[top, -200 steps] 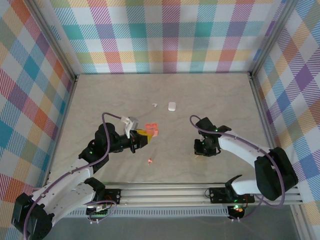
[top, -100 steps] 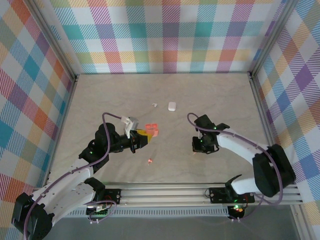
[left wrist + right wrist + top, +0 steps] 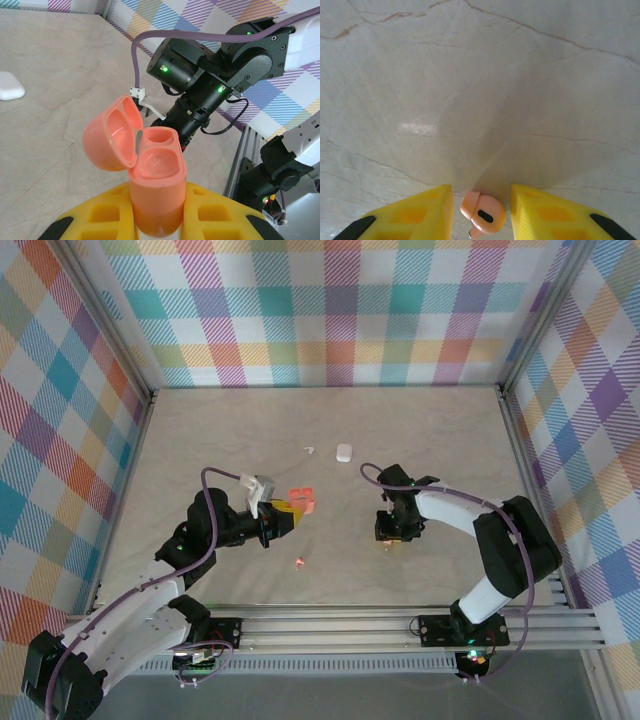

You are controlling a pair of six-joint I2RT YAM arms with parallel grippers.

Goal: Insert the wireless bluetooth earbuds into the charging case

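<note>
Gripping open coral case (image 3: pixel 155 165) (wells empty): left gripper (image 3: pixel 283 512) | right gripper (image 3: pixel 481 194) parted around earbud (image 3: pixel 484 214)

Two arms (image 3: pixel 130 610) of white links (image 3: pixel 455 510) and black joints (image 3: pixel 515 540), purple cables (image 3: pixel 200 34), green lights (image 3: pixel 162 68), yellow claw fingers (image 3: pixel 415 215)

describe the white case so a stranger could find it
On the marbled table, look mid-width toward the far wall. The white case lies there, right of a tiny white earbud. Unlike the open coral case in the left gripper, it is closed.
</note>
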